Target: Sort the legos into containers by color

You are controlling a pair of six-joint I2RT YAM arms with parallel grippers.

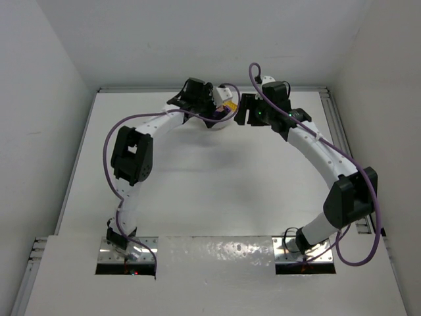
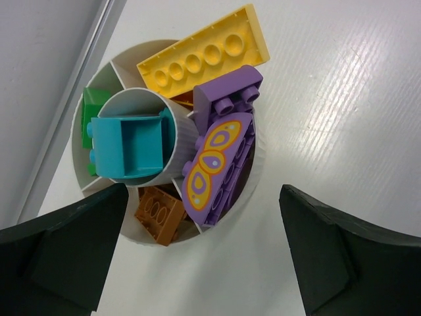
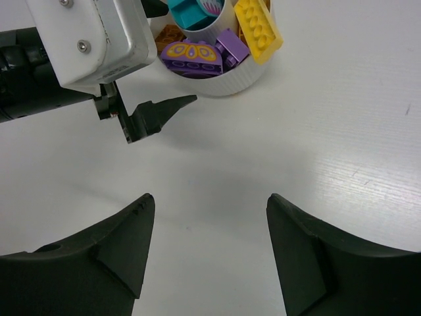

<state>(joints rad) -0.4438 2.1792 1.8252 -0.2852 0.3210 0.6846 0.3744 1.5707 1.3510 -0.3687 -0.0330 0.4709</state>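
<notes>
Sorting apparently finished: legos [image 2: 204, 56] lie colour-grouped in dish [image 2: 138, 236]; none seen on counter [image 2: 342, 99] beside it. Left tool [image 2: 202, 204] over dish, right tool [image 3: 209, 201] beside it, both open, empty.

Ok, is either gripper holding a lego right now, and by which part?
Nothing is held. The left gripper and the right gripper are both open and empty; the visible legos lie in the white dish.
</notes>
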